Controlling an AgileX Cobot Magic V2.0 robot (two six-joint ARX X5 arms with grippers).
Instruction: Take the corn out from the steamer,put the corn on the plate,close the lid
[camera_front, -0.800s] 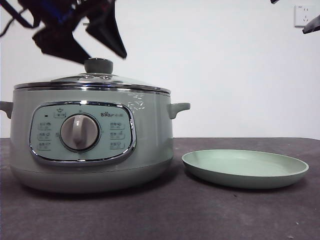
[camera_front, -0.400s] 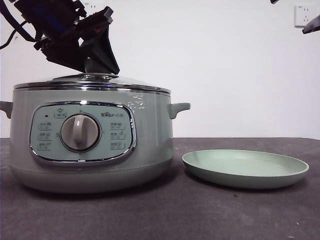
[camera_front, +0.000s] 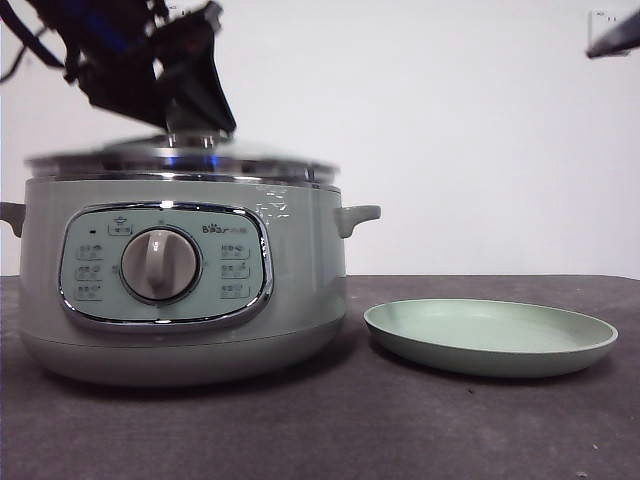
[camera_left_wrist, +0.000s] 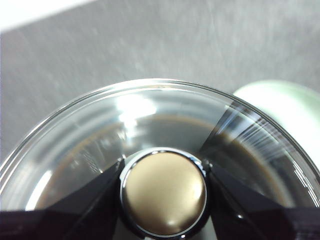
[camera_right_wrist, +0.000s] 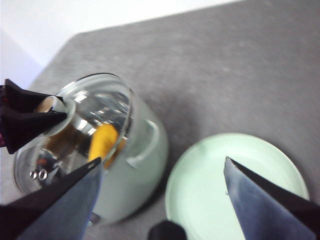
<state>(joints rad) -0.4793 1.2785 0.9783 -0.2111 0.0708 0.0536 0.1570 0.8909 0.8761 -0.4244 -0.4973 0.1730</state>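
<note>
The sage-green steamer (camera_front: 180, 290) stands at the left of the table. Its glass lid (camera_front: 180, 160) is blurred and sits slightly raised off the pot's rim. My left gripper (camera_front: 195, 125) is shut on the lid's knob (camera_left_wrist: 164, 192), with one jaw on each side of it. The corn (camera_right_wrist: 102, 141) shows yellow-orange through the glass, inside the pot. The pale green plate (camera_front: 490, 335) lies empty to the right of the steamer. My right gripper (camera_right_wrist: 164, 164) is open and empty, high above the plate and the pot's right side. It shows only as a dark tip (camera_front: 612, 35) in the front view.
The dark grey tabletop (camera_front: 330, 430) runs in front of the pot and plate. A white wall with a socket is behind. The steamer's side handle (camera_front: 358, 215) sticks out toward the plate.
My left gripper came down onto the lid's knob and closed on it. The lid now looks blurred and a little lifted. The right arm's tip shifted slightly at the top right.
</note>
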